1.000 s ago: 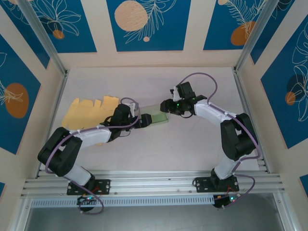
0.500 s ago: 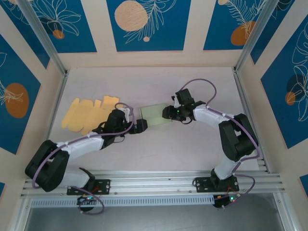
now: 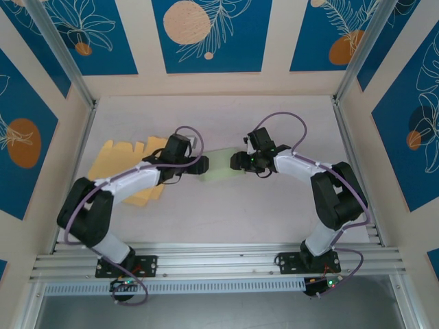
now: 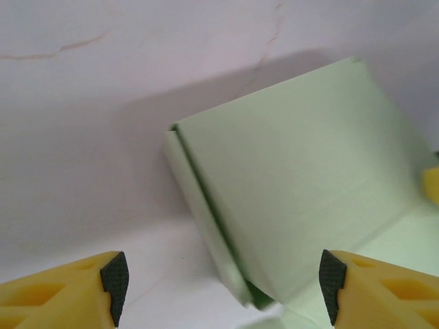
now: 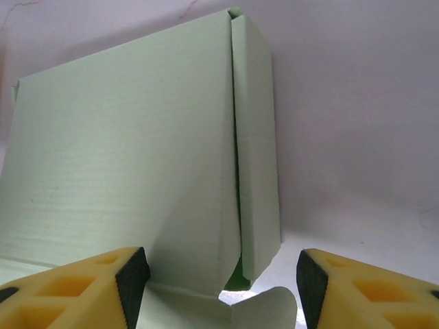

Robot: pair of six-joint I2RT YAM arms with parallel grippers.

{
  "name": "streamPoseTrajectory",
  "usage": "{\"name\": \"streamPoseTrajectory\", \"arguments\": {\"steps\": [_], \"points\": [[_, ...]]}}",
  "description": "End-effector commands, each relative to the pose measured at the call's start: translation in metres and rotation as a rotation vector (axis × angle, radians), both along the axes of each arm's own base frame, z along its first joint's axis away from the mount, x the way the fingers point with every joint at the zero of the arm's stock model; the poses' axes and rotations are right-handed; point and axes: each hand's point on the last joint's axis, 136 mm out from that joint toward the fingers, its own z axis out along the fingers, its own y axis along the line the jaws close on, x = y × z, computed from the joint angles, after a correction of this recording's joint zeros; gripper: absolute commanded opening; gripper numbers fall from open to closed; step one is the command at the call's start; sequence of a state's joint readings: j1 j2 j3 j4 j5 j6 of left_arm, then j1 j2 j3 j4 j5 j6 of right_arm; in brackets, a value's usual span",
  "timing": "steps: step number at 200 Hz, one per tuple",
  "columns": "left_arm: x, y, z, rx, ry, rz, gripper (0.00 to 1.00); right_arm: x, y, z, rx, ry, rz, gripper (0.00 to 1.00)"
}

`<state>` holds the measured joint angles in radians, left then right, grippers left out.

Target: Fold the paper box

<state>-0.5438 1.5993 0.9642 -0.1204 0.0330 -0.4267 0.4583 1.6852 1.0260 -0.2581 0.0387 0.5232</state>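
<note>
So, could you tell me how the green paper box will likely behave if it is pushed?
The green paper box looks thin-walled, so it is probably light and apt to slide on the table. Its side flap sits loose at the seam, so it would likely flex or spring open.

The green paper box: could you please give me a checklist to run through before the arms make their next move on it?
1. The green paper box lies between both grippers: ok.
2. The left gripper is open around the box corner: ok, neither pad touches it.
3. The right gripper is open at the box edge: ok.
4. The loose flap is tucked in: not ok, it curls free below the box.
5. The yellow sheets are apart from the box: ok.
6. The box rests flat on the table: cannot tell.
</note>
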Motion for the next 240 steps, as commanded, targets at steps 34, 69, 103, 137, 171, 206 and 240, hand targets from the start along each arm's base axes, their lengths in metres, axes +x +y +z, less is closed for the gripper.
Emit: {"name": "streamPoseTrajectory", "arguments": {"steps": [34,69,103,137,171,206,240], "points": [[0.018,0.002,-0.036,0.051,0.115,-0.027,0.63,-0.011,-0.007,-0.025,-0.053,0.053,0.002,0.64],[0.017,0.007,-0.055,0.011,0.172,-0.004,0.46,-0.01,-0.004,-0.026,0.0,0.064,-0.005,0.66],[0.018,0.011,-0.067,-0.042,0.224,0.017,0.34,-0.005,0.002,-0.016,0.121,0.069,-0.012,0.7],[0.017,0.007,-0.077,-0.095,0.274,0.013,0.27,0.001,0.014,-0.005,0.286,0.082,-0.01,0.73],[0.017,0.006,-0.086,-0.179,0.318,0.032,0.21,0.005,0.022,-0.003,0.393,0.099,-0.004,0.74],[0.021,0.012,-0.084,-0.273,0.335,0.052,0.21,0.014,0.028,-0.013,0.446,0.116,0.004,0.73],[0.022,0.014,-0.08,-0.308,0.347,0.043,0.21,0.019,0.032,-0.019,0.517,0.125,0.01,0.72]]}}
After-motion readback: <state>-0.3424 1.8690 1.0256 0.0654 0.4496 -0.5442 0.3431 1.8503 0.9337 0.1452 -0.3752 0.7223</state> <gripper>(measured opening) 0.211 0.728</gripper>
